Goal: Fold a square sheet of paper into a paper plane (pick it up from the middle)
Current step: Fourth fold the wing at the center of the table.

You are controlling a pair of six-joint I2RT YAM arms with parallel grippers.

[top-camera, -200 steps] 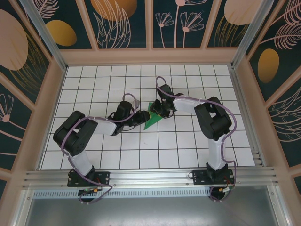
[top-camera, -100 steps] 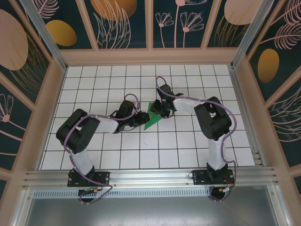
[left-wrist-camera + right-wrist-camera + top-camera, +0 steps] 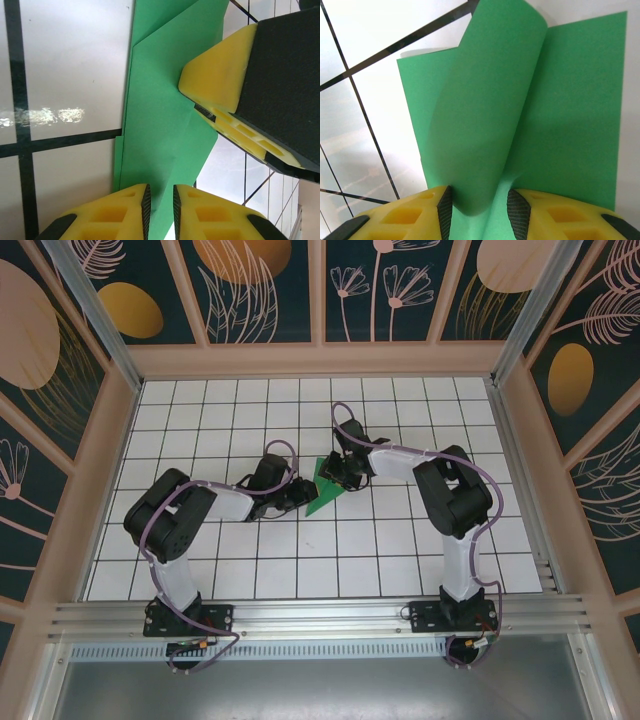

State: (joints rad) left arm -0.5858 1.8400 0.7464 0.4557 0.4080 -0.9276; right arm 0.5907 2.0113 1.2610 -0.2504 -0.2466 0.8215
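Closing over the folded green paper [image 3: 157, 115] on the white tiled table [image 3: 65, 55], the left gripper [image 3: 159, 206] still had its fingers apart; the right gripper [image 3: 479, 206] stood part open around a raised, curled fold.

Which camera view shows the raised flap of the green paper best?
The right wrist view: the green paper is close, its flap curling up between the fingers of the right gripper. The left wrist view shows flat folded layers; the top view, a small green triangle.
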